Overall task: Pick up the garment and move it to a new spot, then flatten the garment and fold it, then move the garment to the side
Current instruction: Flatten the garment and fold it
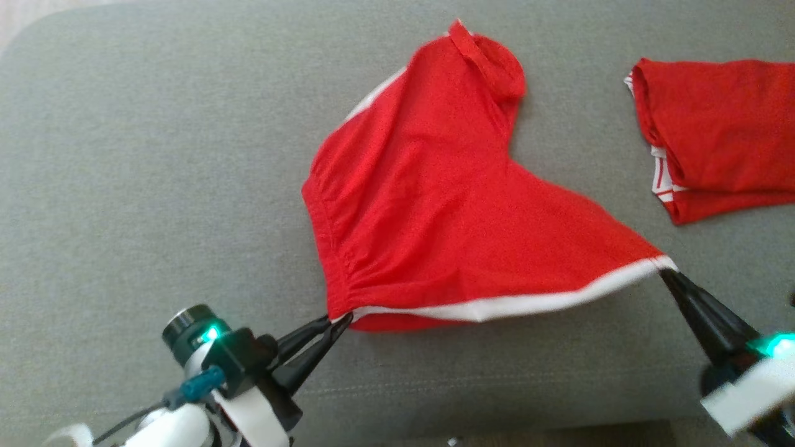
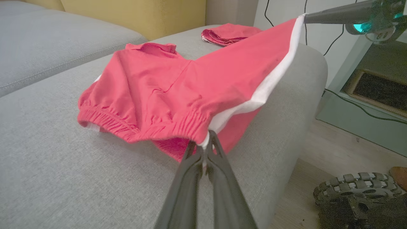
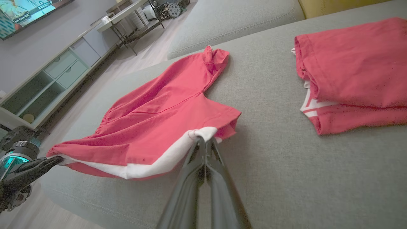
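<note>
Presently, the left tool (image 1: 343,318) is seen pinched together on the gathered waistband corner of the garment (image 1: 435,205), just where its white side stripe begins. The right tool (image 1: 666,270) is likewise clamped shut on the far end of that stripe, at the hem corner of one leg. Between the two grips the striped edge is drawn out in a shallow, sagging line and is held up off the sofa (image 1: 143,155), over the front edge of its seat. The remainder of the garment, a pair of red shorts, is supported by the sofa seat, with the other leg spread toward the sofa's back and its hem curled over.

A second red piece (image 1: 720,136) with white stripes is laid folded on the same sofa seat, well apart from the garment, on the right tool's side.

A low cabinet (image 3: 47,82) is seen beyond the sofa's end; a pale round thing is held in one lower open compartment, though what it is cannot be told. The folded piece is cut off by the head view's right edge, and the right arm is blurred there. The garment's lower layer is mostly hidden beneath the upper one.
</note>
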Motion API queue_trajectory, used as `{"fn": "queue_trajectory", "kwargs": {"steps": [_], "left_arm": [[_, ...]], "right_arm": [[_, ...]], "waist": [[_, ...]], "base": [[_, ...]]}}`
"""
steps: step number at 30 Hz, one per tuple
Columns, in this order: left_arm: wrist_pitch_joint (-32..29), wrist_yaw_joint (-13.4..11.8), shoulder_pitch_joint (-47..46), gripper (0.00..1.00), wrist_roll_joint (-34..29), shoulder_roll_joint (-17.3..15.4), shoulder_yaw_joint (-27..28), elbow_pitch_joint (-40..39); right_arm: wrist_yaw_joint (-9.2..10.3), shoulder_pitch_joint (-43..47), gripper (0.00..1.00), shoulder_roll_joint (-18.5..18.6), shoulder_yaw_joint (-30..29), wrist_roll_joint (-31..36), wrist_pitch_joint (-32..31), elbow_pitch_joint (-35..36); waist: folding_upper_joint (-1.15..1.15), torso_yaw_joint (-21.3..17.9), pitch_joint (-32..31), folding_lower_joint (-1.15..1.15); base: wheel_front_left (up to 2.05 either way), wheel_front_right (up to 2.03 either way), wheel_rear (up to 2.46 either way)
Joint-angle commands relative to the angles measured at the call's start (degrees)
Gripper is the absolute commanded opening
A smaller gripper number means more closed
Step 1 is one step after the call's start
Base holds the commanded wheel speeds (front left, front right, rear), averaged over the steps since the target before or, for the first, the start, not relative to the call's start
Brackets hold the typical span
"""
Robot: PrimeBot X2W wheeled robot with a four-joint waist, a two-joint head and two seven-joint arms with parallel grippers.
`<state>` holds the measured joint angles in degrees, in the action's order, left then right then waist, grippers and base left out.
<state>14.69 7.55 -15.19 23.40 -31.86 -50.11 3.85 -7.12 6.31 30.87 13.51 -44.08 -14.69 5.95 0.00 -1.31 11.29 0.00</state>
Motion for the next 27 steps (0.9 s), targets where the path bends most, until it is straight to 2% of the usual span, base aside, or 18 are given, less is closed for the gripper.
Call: {"fn": "queue_trajectory", "kwargs": {"steps": [1, 7, 10, 12, 20, 27], "left_arm": [[0.30, -0.07, -0.62, 0.00, -0.39, -2.32, 3.30, -2.60], [0.30, -0.07, 2.44, 0.00, 0.53, -3.82, 3.00, -6.56], [0.30, -0.07, 2.86, 0.00, 2.60, -3.02, 4.19, -7.52], [0.30, -0.07, 2.47, 0.00, 3.82, -2.58, 4.26, -7.23], [0.30, -0.07, -3.54, 0.00, 10.83, 1.31, 2.68, -1.74], [0.30, -0.07, -10.59, 0.00, 16.34, 4.83, 1.30, 3.97]], "right_arm": [[-0.36, 3.31, 0.00, 1.07, -2.25, 0.05, -1.47, 4.45], [-0.36, 13.53, 0.00, -1.60, -12.10, 1.43, -9.34, 16.63], [-0.36, 13.61, 0.00, -3.71, -15.23, 3.44, -12.61, 19.76], [-0.36, 11.70, 0.00, -4.70, -15.33, 4.73, -14.70, 19.93], [-0.36, -3.23, 0.00, -8.46, -14.58, 6.58, -17.63, 10.55], [-0.36, -14.96, 0.00, -7.64, -14.51, 7.50, -19.43, 2.07]], "waist": [[0.00, 0.80, -0.70, 0.00], [0.00, 2.15, -2.30, 0.00], [0.00, 2.73, -3.27, 0.00], [0.00, 3.02, -3.54, 0.00], [0.00, 5.60, -1.75, 0.00], [0.00, 8.11, 2.46, 0.00]], "base": [[0.00, 0.00, 0.00], [0.00, 0.00, 0.00], [0.00, 0.00, 0.00], [0.00, 0.00, 0.00], [0.00, 0.00, 0.00], [0.00, 0.00, 0.00]]}}
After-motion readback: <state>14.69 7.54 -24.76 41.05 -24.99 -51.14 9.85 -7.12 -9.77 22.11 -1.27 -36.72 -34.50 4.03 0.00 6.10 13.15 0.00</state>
